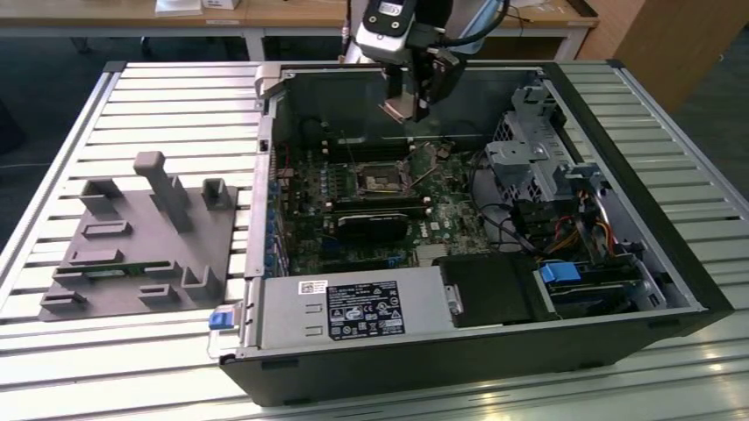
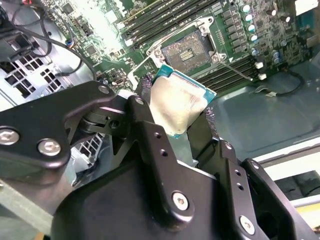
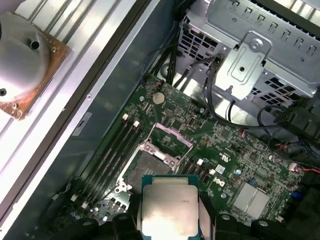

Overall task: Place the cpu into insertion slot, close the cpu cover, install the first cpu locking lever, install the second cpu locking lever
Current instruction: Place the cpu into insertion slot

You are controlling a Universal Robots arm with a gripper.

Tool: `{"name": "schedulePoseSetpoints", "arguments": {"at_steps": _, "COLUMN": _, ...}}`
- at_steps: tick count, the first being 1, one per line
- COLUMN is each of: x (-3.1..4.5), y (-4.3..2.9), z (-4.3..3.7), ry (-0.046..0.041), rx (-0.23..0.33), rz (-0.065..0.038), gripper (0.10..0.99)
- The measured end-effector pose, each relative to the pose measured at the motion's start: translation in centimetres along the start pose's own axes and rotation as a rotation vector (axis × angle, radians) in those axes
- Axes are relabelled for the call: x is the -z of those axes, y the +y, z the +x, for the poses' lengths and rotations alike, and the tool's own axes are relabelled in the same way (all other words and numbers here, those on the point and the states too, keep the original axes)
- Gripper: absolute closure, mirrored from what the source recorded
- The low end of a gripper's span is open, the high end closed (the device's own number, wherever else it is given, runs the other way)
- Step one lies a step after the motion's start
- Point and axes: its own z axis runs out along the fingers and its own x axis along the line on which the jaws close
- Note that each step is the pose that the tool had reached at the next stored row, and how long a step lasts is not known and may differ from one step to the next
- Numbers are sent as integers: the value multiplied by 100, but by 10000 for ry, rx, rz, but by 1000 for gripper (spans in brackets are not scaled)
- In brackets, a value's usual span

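The first step is in hand, by my reading: the slot [image 3: 148, 169] lies bare below the gripper [image 1: 412, 107], somewhat off to one side of it, with its cover [image 3: 172, 136] standing open beside it, so nothing is seated yet. The gripper hangs over the open case [image 1: 673, 232], pinching the cpu [image 2: 176, 106] by two opposite edges, the metal face showing in both wrist views. Seating would call for the chip to be levelled, squared to the slot and lowered straight, clear of the raised cover.
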Motion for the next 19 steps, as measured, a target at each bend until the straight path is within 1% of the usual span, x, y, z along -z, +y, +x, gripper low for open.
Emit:
{"name": "schedulePoseSetpoints", "arguments": {"at_steps": 6, "x": -18, "y": -4, "z": 0, "ry": -69, "rx": -793, "rz": -15, "gripper": 549}}
{"name": "schedulePoseSetpoints", "arguments": {"at_steps": 19, "x": -56, "y": -8, "z": 1, "ry": -268, "rx": -2962, "rz": -46, "gripper": 549}}
